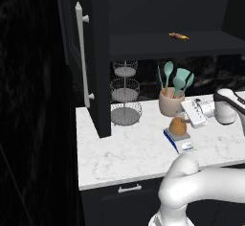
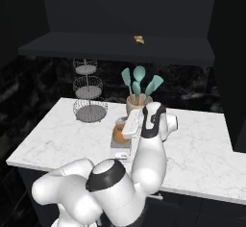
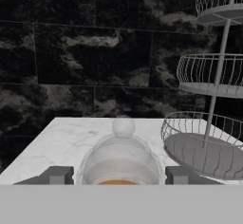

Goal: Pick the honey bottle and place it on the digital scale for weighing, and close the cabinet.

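The amber honey bottle (image 1: 177, 127) stands upright on the digital scale (image 1: 182, 145) on the white marble counter, just in front of the utensil crock. My gripper (image 1: 181, 120) reaches in from the right at bottle height. In the hand view its two fingers (image 3: 58, 175) flank the pale cap of the honey bottle (image 3: 121, 152), with a thin gap on each side, so it is open. From the right base view, the honey bottle (image 2: 118, 132) and the scale (image 2: 118, 145) peek out left of my hand. The black cabinet's left door (image 1: 98, 52) stands open, showing its long handle (image 1: 82, 52).
A beige crock with teal spatulas (image 1: 170, 101) stands right behind the bottle. A three-tier wire basket (image 1: 125, 96) sits at the back left, near the open door's edge. A small yellow item (image 1: 178, 37) lies on the cabinet shelf. The counter's front edge runs below the scale.
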